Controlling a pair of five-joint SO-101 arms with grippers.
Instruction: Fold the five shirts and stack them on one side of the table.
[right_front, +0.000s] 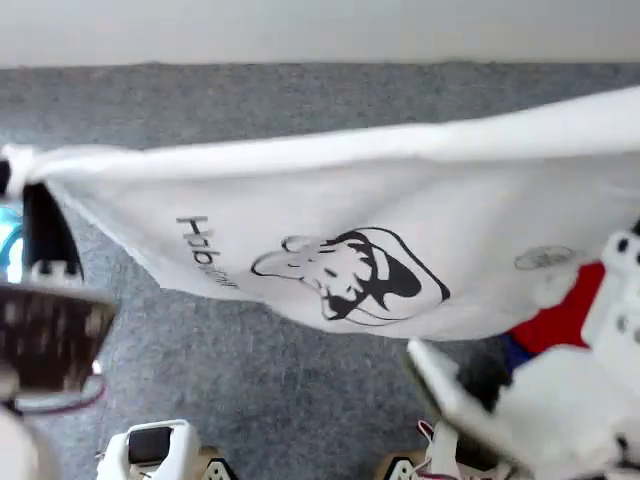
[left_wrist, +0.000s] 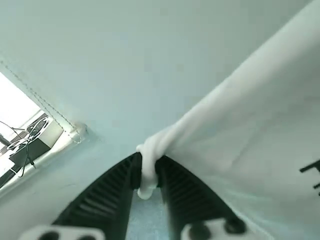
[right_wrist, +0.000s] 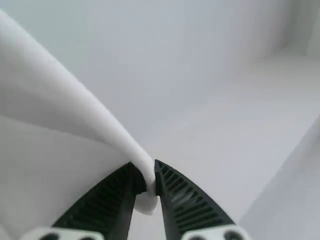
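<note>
A white shirt (right_front: 340, 220) with a black printed graphic hangs stretched wide above the grey table (right_front: 250, 390). In the left wrist view my left gripper (left_wrist: 147, 175) is shut on a bunched corner of the white shirt (left_wrist: 240, 130). My right gripper (right_wrist: 148, 187) is shut on another bunched edge of the white shirt (right_wrist: 55, 100). In the high view the shirt's left corner meets the black part of the left arm (right_front: 45, 235). The right arm's white body (right_front: 560, 400) rises at the lower right, and the shirt's right end runs past the picture's edge.
A red and blue patch (right_front: 560, 315) shows under the shirt's lower right, partly hidden by the right arm. White arm bases (right_front: 150, 450) stand at the near edge. A dark blurred block (right_front: 50, 335) sits at the left edge. A pale wall runs behind the table.
</note>
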